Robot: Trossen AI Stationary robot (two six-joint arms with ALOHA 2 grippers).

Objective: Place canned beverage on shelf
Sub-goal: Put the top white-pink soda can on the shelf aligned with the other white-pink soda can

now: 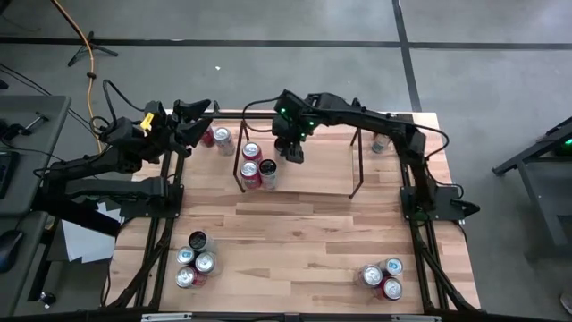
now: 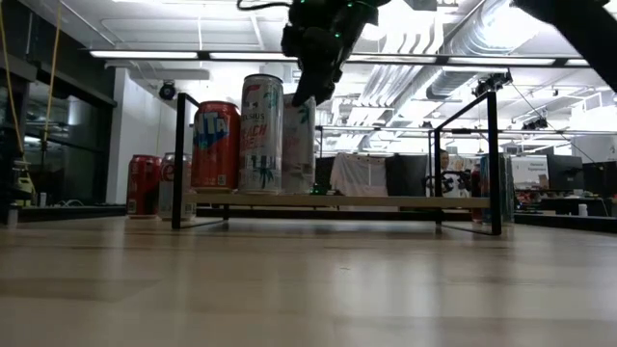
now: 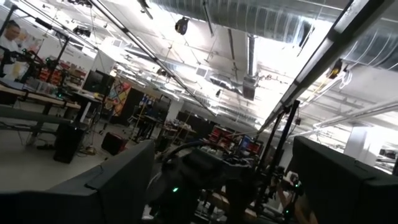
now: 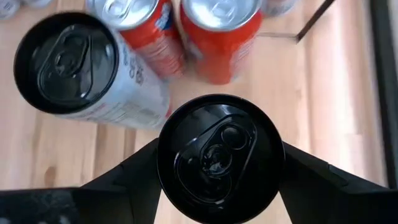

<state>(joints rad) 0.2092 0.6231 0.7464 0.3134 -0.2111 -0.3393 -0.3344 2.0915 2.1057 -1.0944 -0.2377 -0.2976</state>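
The shelf (image 1: 322, 172) stands at the table's far middle and also shows in the low view (image 2: 386, 200). On its left end stand two red cans (image 4: 214, 37) and a white can with a black top (image 4: 68, 59). My right gripper (image 1: 291, 154) hangs over that end, pointing down, shut on a black-topped can (image 4: 217, 149) whose base rests on the shelf top (image 2: 301, 145). My left gripper (image 1: 192, 121) is open and empty, raised at the table's far left. My right gripper pinches the black-topped can between its two fingers (image 4: 124, 177), one on each side of the can just under the top rim (image 4: 163, 158). The fingers come from above, pointing down. The can stands upright with its base on the shelf top, beside the other cans.
Two cans (image 1: 217, 139) stand on the table beyond the shelf's left end, and one can (image 1: 380, 143) stands at the far right. Groups of cans stand at the near left (image 1: 193, 261) and near right (image 1: 382, 277). The shelf's right half is bare.
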